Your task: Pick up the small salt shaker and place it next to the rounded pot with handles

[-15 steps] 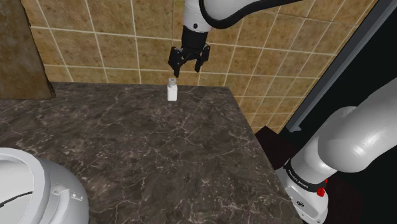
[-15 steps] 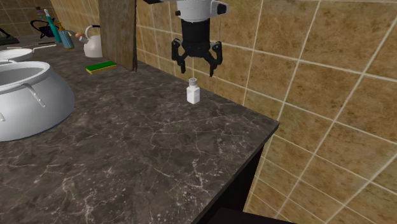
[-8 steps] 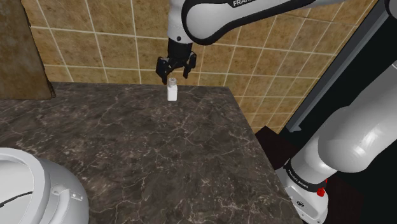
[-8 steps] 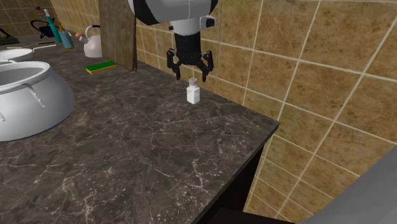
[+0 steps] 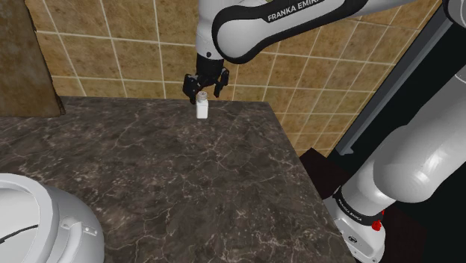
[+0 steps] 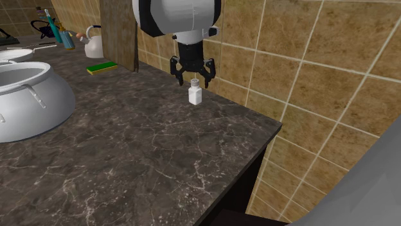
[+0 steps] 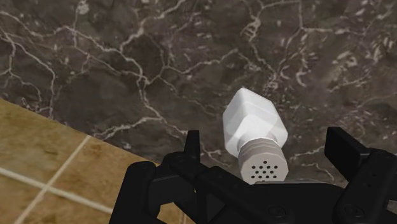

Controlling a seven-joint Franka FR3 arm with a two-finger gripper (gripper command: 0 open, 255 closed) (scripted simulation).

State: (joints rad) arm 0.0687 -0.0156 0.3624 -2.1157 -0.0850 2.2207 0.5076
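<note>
the rounded grey pot with handles (image 6: 29, 96) waits; well apart from it the small white salt shaker (image 6: 195, 95) stands unlifted, the black gripper (image 6: 193, 82) poised with fingers apart either side of its cap. grasp, carry and placing remain.

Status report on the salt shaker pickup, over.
Jaws open, straddling salt shaker cap, no contact. Shaker upright on counter by tiled wall. Far along counter, pot; no obstacle seen between.
</note>
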